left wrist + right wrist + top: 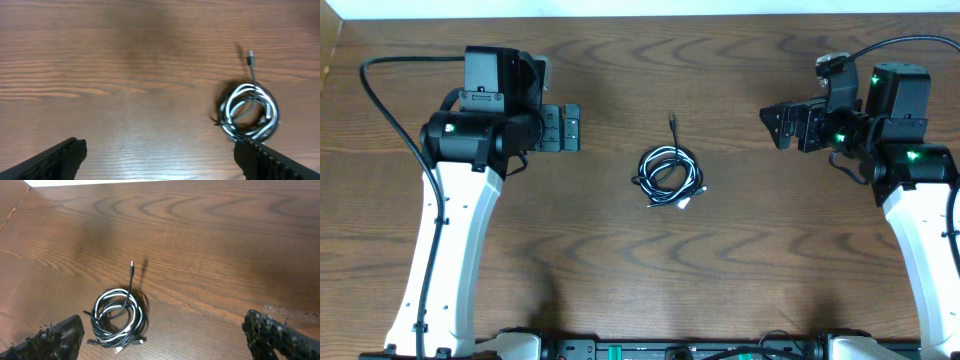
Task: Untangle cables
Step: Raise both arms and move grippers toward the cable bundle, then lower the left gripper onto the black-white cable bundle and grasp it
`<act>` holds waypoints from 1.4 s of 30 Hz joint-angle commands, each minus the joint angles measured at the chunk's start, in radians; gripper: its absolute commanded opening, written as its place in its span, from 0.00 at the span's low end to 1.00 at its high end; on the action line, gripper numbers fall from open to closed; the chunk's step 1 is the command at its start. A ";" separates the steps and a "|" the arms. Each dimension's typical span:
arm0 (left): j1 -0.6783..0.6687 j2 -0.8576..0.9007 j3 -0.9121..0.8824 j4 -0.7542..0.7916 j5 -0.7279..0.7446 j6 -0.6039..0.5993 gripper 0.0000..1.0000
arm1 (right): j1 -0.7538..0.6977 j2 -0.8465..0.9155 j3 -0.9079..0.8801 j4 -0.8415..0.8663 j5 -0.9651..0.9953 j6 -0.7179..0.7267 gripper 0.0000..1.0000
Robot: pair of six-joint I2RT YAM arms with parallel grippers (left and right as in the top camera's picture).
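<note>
**Entry: two cables on table, both arms standing off**

1. Table (pixel 620 60): dark wood grain, bearing all items below.
2. Black cable (pixel 673 135): thin cord wound into a small flat coil. One straight tail leaves the coil and ends in a small plug (pixel 250 56). The tail points away from the arm bases.
3. White cable (pixel 682 202): thin cord wound into the same coil, its turns laid over and under the black ones. A pale plug end shows at the coil's edge on the side opposite the black tail. Which strand crosses which cannot be told.
4. Left claw (pixel 576 128): fingers spread wide, nothing between them. The coil lies on the table out ahead of it, well apart. In the left wrist view, both fingers (pixel 55 160) sit at the bottom corners. There the coil appears beyond the tip of the finger at the picture's right, off the claw's centre line.
5. Right claw (pixel 772 128): fingers spread wide, nothing between them. The coil lies ahead of it, well apart. In the right wrist view, the fingers (pixel 285 340) sit at the bottom corners. There the coil appears near the finger at the picture's left, with the black tail running away from the claw.
6. Position summary: the coil lies between the two claws, roughly midway, touching neither.
</note>
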 commanded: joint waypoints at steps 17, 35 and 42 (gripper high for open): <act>-0.002 0.008 0.022 0.013 0.154 -0.027 1.00 | 0.019 0.025 0.019 0.008 -0.023 0.005 0.99; -0.150 0.354 0.022 0.127 0.148 -0.228 0.89 | 0.042 0.042 0.019 -0.001 0.064 0.027 0.93; -0.243 0.468 0.022 0.208 0.148 -0.231 0.84 | 0.042 0.062 0.019 -0.009 0.120 0.063 0.93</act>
